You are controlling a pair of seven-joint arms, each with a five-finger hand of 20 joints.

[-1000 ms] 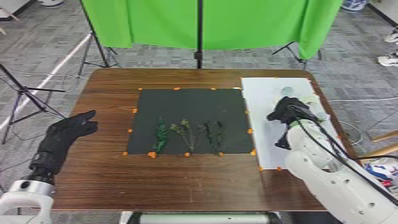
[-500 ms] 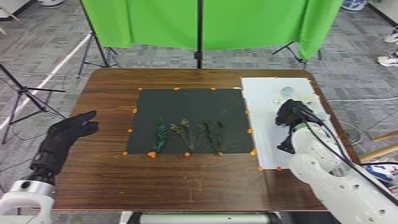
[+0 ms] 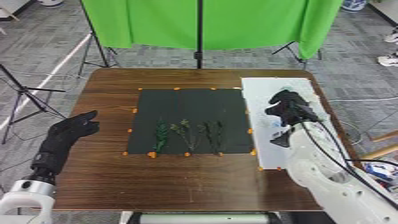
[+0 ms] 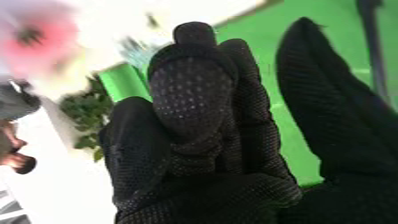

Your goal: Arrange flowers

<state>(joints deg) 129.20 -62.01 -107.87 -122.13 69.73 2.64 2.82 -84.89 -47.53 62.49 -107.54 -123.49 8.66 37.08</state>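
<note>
Judged part done: green stems [image 3: 161, 137] lie in a row on the near half of the mat [image 3: 191, 103], flowers outstanding. Left of the mat, the left robot hand [image 3: 69, 131] is open. Right of the mat, over the board [image 3: 269, 161], the right robot hand [image 3: 289, 107] is open and empty, thumb apart, a pink flower [image 4: 40, 37] near it.

Before me I have a brown wooden table [image 3: 169, 182] with rounded far corners. On it lies a flat, dark grey, squarish mat [image 3: 195, 106], small orange tabs [image 3: 152, 155] along its edges. Just beside its right side I see a long white rectangular sheet [image 3: 256, 89], reaching farther out and nearer to me than the mat.
</note>
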